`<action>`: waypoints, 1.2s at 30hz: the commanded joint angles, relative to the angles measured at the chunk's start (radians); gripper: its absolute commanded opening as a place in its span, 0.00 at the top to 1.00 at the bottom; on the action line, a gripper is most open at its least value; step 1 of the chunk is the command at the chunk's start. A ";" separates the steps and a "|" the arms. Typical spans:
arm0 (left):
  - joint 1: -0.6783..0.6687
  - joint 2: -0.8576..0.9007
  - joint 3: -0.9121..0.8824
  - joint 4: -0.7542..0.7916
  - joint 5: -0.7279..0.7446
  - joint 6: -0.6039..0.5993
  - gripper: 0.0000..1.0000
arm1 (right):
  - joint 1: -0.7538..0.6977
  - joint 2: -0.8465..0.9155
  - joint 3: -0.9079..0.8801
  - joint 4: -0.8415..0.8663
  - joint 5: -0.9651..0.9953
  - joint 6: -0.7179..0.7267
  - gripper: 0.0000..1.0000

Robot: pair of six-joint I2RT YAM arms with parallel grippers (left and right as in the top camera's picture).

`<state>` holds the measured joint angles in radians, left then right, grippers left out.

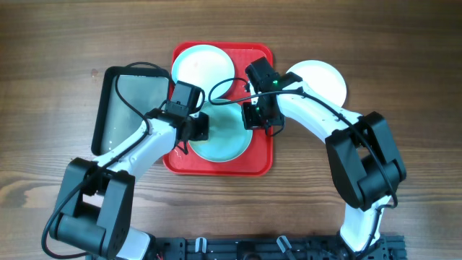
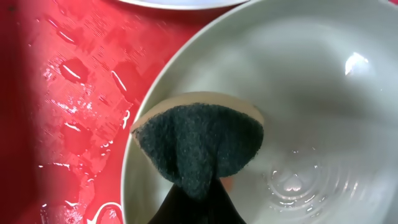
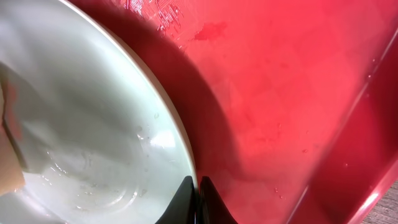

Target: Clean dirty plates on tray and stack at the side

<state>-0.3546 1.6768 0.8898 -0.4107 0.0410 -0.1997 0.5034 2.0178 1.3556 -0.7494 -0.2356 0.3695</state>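
Note:
A light teal plate [image 1: 224, 137] lies in the middle of the red tray [image 1: 260, 162], wet with water pooled in its bowl [image 2: 311, 93]. My left gripper [image 1: 198, 128] is shut on a sponge [image 2: 202, 146], dark scouring side up, pressed on the plate's inside near its left rim. My right gripper [image 3: 196, 202] is shut on the plate's right rim [image 3: 180, 149], one finger inside and one outside. A white plate [image 1: 204, 63] sits at the tray's far left corner. Another white plate [image 1: 317, 79] rests on the table to the right of the tray.
A grey tray with a black rim [image 1: 133, 108] lies on the wooden table left of the red tray, under my left arm. The red tray's floor [image 2: 68, 93] is wet with droplets. Cables loop above the teal plate between the two wrists.

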 commanded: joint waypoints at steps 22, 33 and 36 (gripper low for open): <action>-0.003 0.122 -0.005 0.047 0.097 0.039 0.96 | 0.004 -0.010 -0.010 -0.018 -0.082 -0.054 0.96; -0.003 0.122 -0.005 0.037 0.129 0.039 0.96 | 0.013 -0.010 -0.010 -0.020 -0.096 -0.081 0.96; -0.003 0.122 -0.005 0.032 0.169 0.039 0.96 | 0.024 -0.009 -0.010 -0.016 -0.095 -0.081 0.96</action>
<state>-0.3496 1.7432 0.9081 -0.3553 0.0925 -0.1772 0.4988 2.0178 1.3540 -0.7704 -0.2584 0.3153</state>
